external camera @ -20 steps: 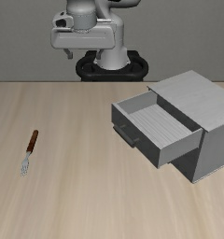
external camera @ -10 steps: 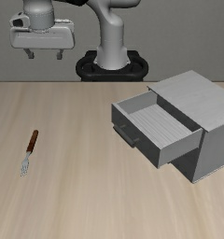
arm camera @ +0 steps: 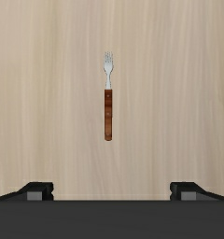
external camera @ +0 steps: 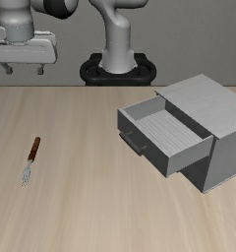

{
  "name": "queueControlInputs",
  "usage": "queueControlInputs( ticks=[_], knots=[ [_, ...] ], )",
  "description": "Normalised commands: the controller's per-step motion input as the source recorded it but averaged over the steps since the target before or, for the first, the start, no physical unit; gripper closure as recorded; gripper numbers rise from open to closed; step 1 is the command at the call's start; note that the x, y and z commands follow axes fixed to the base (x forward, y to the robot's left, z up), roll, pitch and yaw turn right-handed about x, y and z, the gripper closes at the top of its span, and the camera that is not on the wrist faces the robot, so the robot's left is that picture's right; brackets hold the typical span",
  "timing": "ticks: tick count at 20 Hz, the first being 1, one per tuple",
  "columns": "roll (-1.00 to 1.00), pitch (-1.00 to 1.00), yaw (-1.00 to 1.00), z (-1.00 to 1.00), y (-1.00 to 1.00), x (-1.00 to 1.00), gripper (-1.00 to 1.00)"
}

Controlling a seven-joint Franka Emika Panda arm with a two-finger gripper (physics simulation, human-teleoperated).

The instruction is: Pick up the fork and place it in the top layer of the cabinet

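Gripper (external camera: 24,70) swung to exterior view's left, now high over fork (external camera: 30,161) | fingers (arm camera: 35,190) spread, empty | fork flat on table (external camera: 90,217), seemingly centred beneath, well apart from cabinet (external camera: 216,110) | descent next, top drawer (external camera: 171,134) open

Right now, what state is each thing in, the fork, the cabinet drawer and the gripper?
fork: lying flat on the table, not held.
top drawer: pulled open, nothing inside.
gripper: open, empty, raised well above the table.
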Motion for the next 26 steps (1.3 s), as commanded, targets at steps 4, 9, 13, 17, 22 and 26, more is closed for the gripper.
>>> queueControlInputs(
  ticks=[4, 9, 13, 17, 22, 26],
  knots=[
    [0.00, 0.00, 0.00, 0.00, 0.25, 0.75, -1.00],
    [0.00, 0.00, 0.00, -0.80, -0.20, 0.00, -1.00],
    [0.00, 0.00, 0.00, -1.00, 0.00, 0.00, -1.00],
    [0.00, 0.00, 0.00, -1.00, 0.00, 0.00, -1.00],
    [0.00, 0.00, 0.00, -1.00, 0.00, 0.00, -1.00],
    [0.00, 0.00, 0.00, -1.00, 0.00, 0.00, -1.00]
  ],
)
